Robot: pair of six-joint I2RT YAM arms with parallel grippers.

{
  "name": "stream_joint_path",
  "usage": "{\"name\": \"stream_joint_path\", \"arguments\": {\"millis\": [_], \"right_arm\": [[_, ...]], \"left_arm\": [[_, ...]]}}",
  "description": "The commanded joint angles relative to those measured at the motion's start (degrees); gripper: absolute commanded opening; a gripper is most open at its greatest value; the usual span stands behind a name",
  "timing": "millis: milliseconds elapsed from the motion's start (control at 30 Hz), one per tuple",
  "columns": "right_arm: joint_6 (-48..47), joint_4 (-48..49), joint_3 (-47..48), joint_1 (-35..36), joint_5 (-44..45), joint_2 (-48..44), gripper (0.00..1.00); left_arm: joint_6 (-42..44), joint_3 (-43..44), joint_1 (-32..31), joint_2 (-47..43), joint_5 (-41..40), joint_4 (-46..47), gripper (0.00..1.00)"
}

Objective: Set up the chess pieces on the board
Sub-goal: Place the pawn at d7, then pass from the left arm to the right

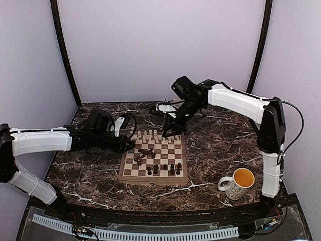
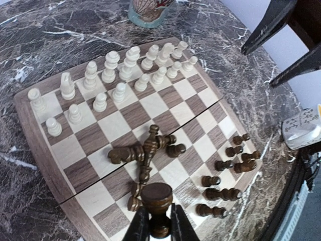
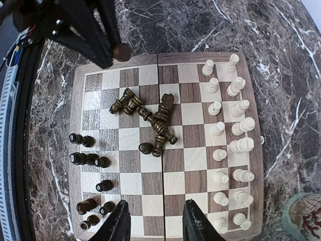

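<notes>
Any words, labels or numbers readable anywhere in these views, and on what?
White mug: dark printed marks on its side, too blurred to read.
Patterned cup: red drawing, no words legible.
Board: no text visible.

Wooden chessboard [image 3: 190,73] lies flat, with tan and brown squares and a pale border. Cream-white pieces [image 2: 125,65] stand upright in two rows along one edge. Dark pieces [image 3: 150,118] are heaped on their sides mid-board; other dark pieces [image 3: 88,159] stand near the opposite edge. One dark piece [image 2: 156,197] is upright, pinched in the left gripper [image 2: 156,223].
</notes>
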Motion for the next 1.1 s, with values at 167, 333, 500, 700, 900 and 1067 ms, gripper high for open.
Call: {"name": "stream_joint_path", "arguments": {"millis": [167, 333, 500, 700, 900, 1067], "right_arm": [[-16.95, 1.91, 0.89, 7.42, 14.26, -5.34, 0.36], [-19.89, 4.16, 2.69, 10.81, 19.08, -3.91, 0.41], [-21.65, 6.29, 3.07, 12.80, 22.15, -2.63, 0.46], [-24.38, 4.73, 2.83, 14.23, 21.52, -2.26, 0.48], [-26.71, 2.22, 2.90, 15.45, 20.58, -1.77, 0.46], [-27.29, 1.20, 2.96, 16.67, 20.09, -1.37, 0.40]], "left_arm": [[-0.47, 17.59, 3.05, 7.47, 21.94, -16.88, 0.09], [-2.01, 20.61, 3.06, 9.37, 29.84, -16.05, 0.10], [-2.46, 22.28, 3.06, 11.47, 34.90, -16.32, 0.10], [-2.61, 22.48, 3.06, 12.13, 37.89, -15.54, 0.11], [-1.98, 22.95, 3.06, 13.14, 40.15, -15.53, 0.11], [-2.18, 23.18, 3.06, 13.55, 40.94, -14.90, 0.12]]}}
